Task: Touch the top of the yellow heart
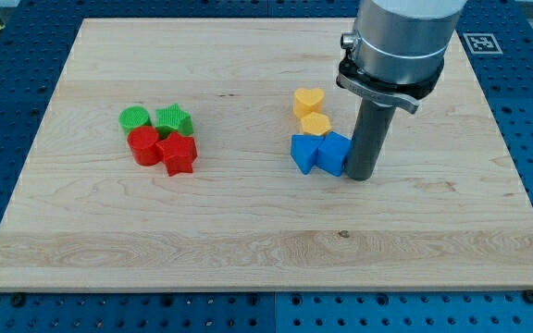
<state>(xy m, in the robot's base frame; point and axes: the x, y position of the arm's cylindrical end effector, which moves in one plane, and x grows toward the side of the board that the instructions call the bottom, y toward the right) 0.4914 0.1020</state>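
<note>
The yellow heart (308, 100) lies on the wooden board right of the middle. A yellow hexagon (316, 124) sits just below it, touching it. Below that are a blue triangle (303, 153) and a blue block (332, 153), side by side. My tip (359, 176) rests on the board against the right side of the blue block. It is below and to the right of the yellow heart, apart from it. The rod rises to the grey arm body (398, 42) at the view's top.
At the view's left is a cluster: a green round block (134, 118), a green star (173, 119), a red round block (142, 145) and a red star (178, 153). The wooden board (248, 231) lies on a blue perforated table.
</note>
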